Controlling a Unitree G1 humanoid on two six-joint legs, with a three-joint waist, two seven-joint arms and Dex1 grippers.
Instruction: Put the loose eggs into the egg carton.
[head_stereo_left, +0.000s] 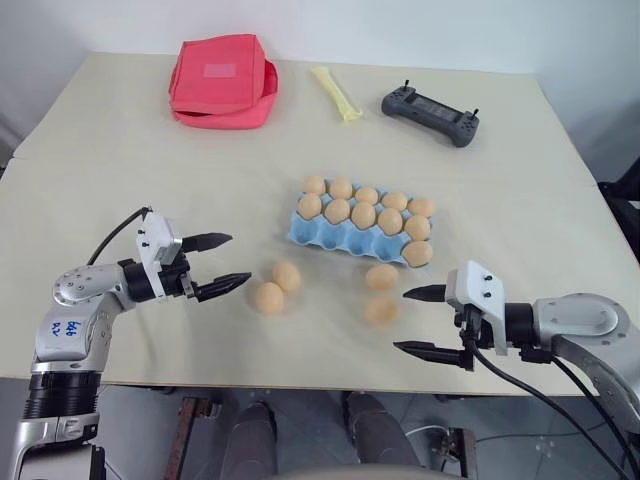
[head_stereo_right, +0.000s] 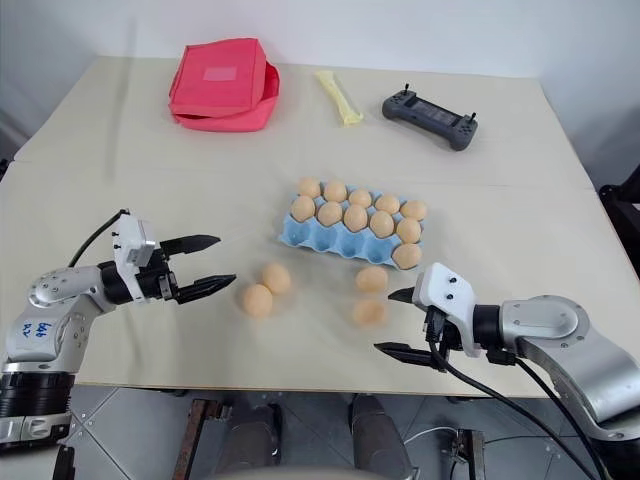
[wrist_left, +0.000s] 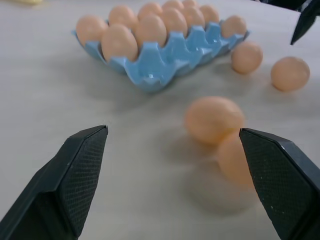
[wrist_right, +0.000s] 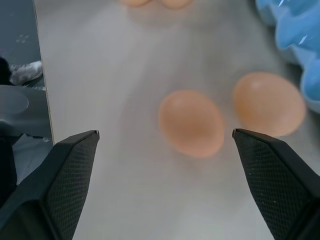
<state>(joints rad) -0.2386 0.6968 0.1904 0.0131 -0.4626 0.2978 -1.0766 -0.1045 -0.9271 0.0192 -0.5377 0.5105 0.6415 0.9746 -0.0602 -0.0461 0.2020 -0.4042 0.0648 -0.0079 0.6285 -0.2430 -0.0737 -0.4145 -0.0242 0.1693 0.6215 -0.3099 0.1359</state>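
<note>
Here, four loose eggs lie on the table (head_stereo_left: 120, 150) just in front of the egg carton (head_stereo_left: 330, 238), in two pairs. One pair (head_stereo_left: 277, 287) sits touching, near the carton's left front corner; the other pair (head_stereo_left: 381, 293) sits close below its right front corner, the farther egg just beside the carton's edge, the nearer one slightly apart from it. The carton itself holds two rows of eggs, and its front row of cups looks empty except for one egg at the right end.

The left gripper (head_stereo_left: 218, 264) points toward the left pair, which lies just beyond its fingertips and to the right; its two black fingers stand wide apart and hold nothing. The right gripper (head_stereo_left: 420, 320) aims leftward at the nearer egg of the right pair, which sits just past its upper fingertip; its fingers are spread wide too, empty.

Each arm looks nearest to its own pair. Both forearms reach in low over the table's front edge, the grippers turned inward toward each other.
</note>
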